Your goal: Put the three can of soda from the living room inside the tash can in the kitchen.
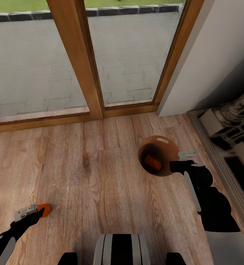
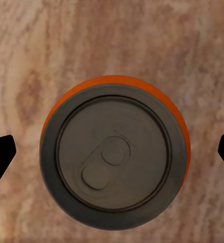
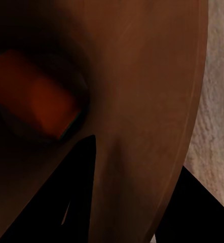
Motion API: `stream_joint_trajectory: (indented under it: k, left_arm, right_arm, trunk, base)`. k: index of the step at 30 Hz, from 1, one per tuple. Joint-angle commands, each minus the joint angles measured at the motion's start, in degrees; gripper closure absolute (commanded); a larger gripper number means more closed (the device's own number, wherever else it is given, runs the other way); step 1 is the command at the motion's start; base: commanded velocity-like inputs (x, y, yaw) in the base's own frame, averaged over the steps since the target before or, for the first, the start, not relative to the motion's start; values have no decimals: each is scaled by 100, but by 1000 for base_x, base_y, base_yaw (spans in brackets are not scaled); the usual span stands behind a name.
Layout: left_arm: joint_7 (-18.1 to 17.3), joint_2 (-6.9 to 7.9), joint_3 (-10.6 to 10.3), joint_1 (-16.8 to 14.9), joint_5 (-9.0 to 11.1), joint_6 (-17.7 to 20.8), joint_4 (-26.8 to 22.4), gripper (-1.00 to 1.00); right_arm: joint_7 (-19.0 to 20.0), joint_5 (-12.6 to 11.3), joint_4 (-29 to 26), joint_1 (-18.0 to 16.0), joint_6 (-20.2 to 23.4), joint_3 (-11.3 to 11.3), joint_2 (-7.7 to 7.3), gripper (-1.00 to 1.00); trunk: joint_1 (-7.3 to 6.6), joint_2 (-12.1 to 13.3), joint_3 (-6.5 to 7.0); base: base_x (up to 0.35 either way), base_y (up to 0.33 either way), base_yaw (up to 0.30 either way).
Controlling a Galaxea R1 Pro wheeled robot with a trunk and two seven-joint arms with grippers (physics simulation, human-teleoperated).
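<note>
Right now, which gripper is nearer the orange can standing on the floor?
Left. The left gripper sits right over the orange can, fingers either side and apart from it. The right gripper is across the floor, clamped on the bin's rim.

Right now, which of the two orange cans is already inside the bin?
The orange can lying on its side in the brown-lined bin that the right gripper holds by the rim. The other orange can stands upright on the floor at the left gripper.

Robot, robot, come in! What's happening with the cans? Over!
Left gripper open over standing orange can. Right gripper shut on bin rim, another orange can inside. Floor ahead clear.
</note>
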Motion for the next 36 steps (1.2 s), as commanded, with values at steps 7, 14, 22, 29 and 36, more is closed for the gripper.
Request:
stream_joint_trajectory:
  k: [7, 14, 22, 29, 36]
  left_arm:
    - [1, 0, -3, 1, 0, 0, 0, -100]
    - [0, 0, -3, 1, 0, 0, 0, -100]
    - [0, 0, -18, 0, 0, 0, -5, 100]
    - [-1, 0, -21, 0, 0, 0, -17, 100]
    - [-1, 0, -22, 1, 0, 0, -17, 100]
  right_arm:
    - [-1, -29, -2, -2, -2, 2, 0, 100]
    - [-1, -29, -2, -2, -2, 2, 0, 100]
    - [-1, -29, -2, -2, -2, 2, 0, 100]
    - [-1, -29, -2, -2, -2, 2, 2, 100]
    - [-1, -29, -2, -2, -2, 2, 8, 100]
  trunk:
    - [65, -121, -53]
    - [65, -121, -53]
    - [65, -121, -53]
    - [65, -121, -53]
    - [-66, 120, 54]
  base:
    - [0, 0, 0]
    - [0, 0, 0]
    - [0, 0, 0]
    - [0, 0, 0]
    - [0, 0, 0]
